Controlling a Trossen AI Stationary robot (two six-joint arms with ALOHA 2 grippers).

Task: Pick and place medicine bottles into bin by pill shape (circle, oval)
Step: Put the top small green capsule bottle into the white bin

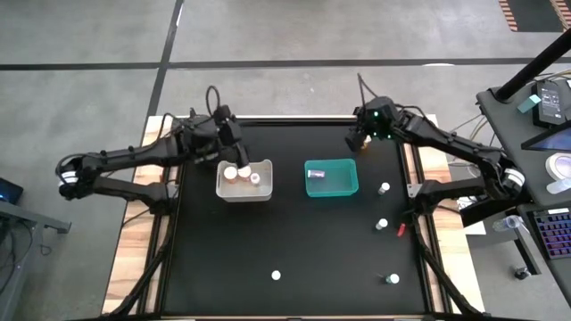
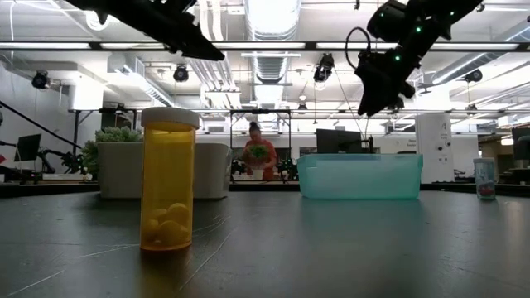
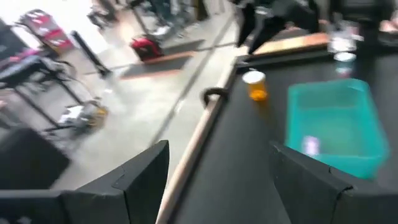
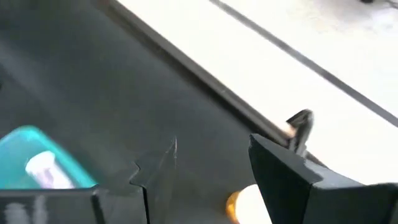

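Observation:
My left gripper (image 1: 230,144) hangs open and empty above the far edge of the white bin (image 1: 261,193), which holds three white-capped bottles (image 1: 242,172). My right gripper (image 1: 360,139) is open, raised near the table's far edge (image 2: 377,83). An amber bottle (image 4: 244,205) stands on the table below it, seen between its fingers; it also shows in the left wrist view (image 3: 255,85). The teal bin (image 1: 348,187) holds one slim bottle (image 1: 318,175). Several more bottles stand loose on the table: (image 1: 384,188), (image 1: 382,225), (image 1: 393,278) and an amber one (image 1: 277,275), which is close in the low view (image 2: 168,178).
A small red thing (image 1: 401,230) lies near the table's right edge. The black mat has open room between the bins and the near edge. In the low view a person (image 2: 258,157) is in the room behind the bins. A desk with gear (image 1: 549,160) stands at the right.

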